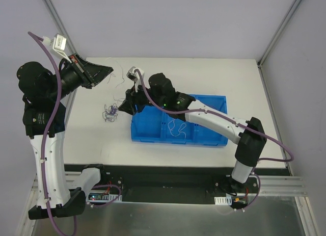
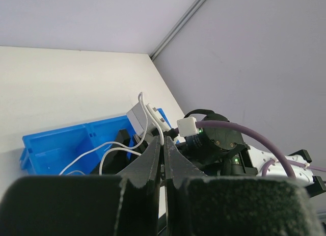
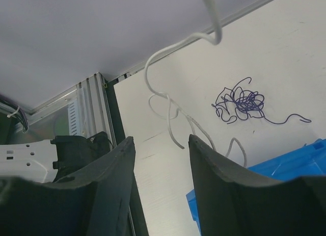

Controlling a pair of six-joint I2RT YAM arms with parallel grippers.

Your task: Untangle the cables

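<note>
A dark purple cable knot (image 1: pixel 109 111) lies on the white table left of the blue bin (image 1: pixel 206 97); it also shows in the right wrist view (image 3: pixel 243 101). My left gripper (image 1: pixel 108 70) is raised at the back left, its jaws closed (image 2: pixel 163 142) on a thin white cable (image 2: pixel 109 147). That cable hangs down and curls onto the table (image 3: pixel 165 106). My right gripper (image 1: pixel 123 106) is open and empty (image 3: pixel 160 139), well above the table at the bin's left end, with the white cable's loose end just beyond its fingers. Another white cable (image 1: pixel 175 127) lies inside the bin. No red cable shows.
The blue bin (image 3: pixel 300 157) has three compartments and sits mid-table (image 2: pixel 51 144). The table's left edge and an aluminium frame rail (image 3: pixel 91 111) run well to the left of my right gripper. The right arm's wrist camera box (image 2: pixel 136 119) is close in front of the left jaws.
</note>
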